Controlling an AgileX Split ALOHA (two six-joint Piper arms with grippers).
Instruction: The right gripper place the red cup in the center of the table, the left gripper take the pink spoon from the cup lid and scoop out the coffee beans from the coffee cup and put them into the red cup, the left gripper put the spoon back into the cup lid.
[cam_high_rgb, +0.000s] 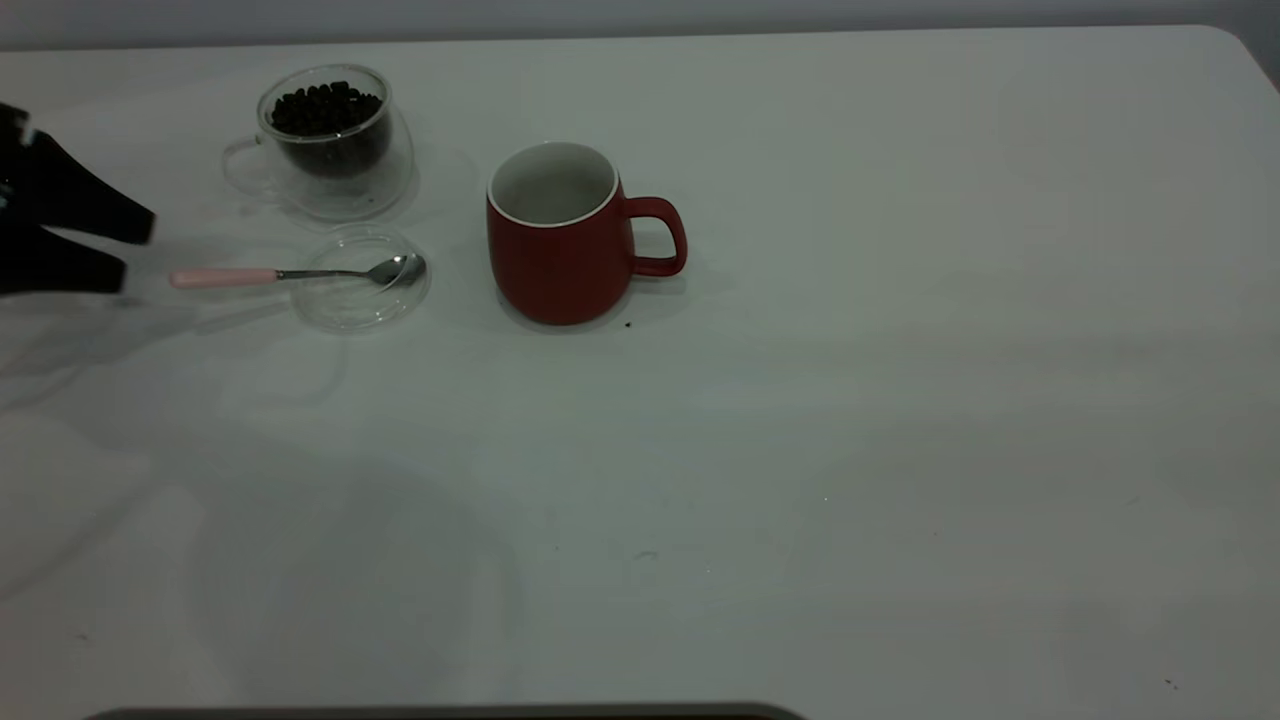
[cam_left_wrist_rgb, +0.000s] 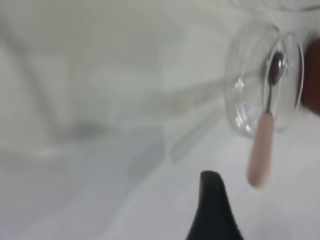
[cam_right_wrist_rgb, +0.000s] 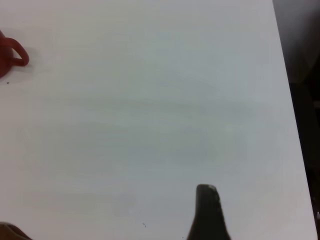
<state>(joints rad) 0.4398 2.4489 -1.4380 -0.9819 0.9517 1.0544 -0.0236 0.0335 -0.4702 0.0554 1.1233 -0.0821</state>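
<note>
While empty, left pincer (cam_high_rgb: 125, 250) apart, just beside pink spoon (cam_high_rgb: 225, 277).

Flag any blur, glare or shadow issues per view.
Exterior view: sharp; soft shadows on the table; the cup lid barely stands out. Left wrist view: blurred, the pink spoon smeared, highlights on the lid. Right wrist view: even light, only the red cup at the edge.
</note>
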